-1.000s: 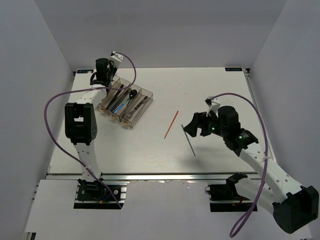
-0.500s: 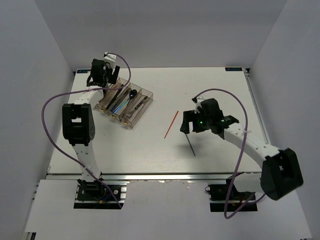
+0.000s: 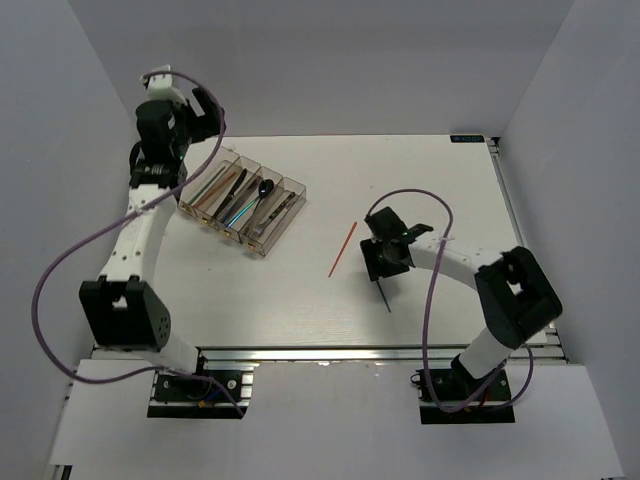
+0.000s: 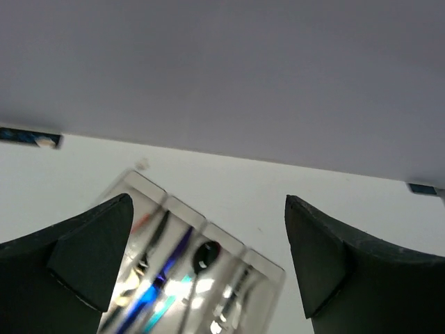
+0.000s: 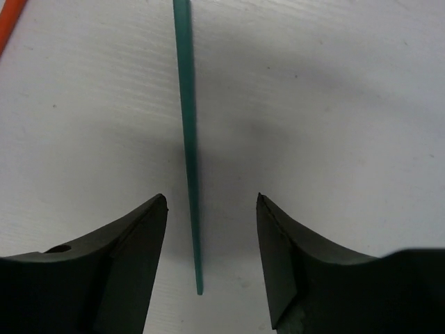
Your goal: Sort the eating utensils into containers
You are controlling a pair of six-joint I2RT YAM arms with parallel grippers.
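The right tool [image 5: 211, 209] was low over the counter [image 3: 300, 300], jaws part-open astride the green chopstick [image 5: 186, 139], gripping nothing. The left tool [image 4: 208, 240] hung wide open and empty above the far-left tray [image 3: 296, 187]. The orange chopstick [image 3: 343, 248] lay mid-counter.

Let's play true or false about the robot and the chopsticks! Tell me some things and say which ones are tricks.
1. The green chopstick lies on the table, between the fingers of the right hand. True.
2. The left hand is holding a spoon. False: it is open and empty, up above the tray.
3. The orange chopstick is inside the tray. False: it lies on the table, apart from the tray.
4. A dark spoon lies in the tray. True.
5. The right hand has squeezed shut on the green chopstick. False: its fingers stand apart on either side of it.
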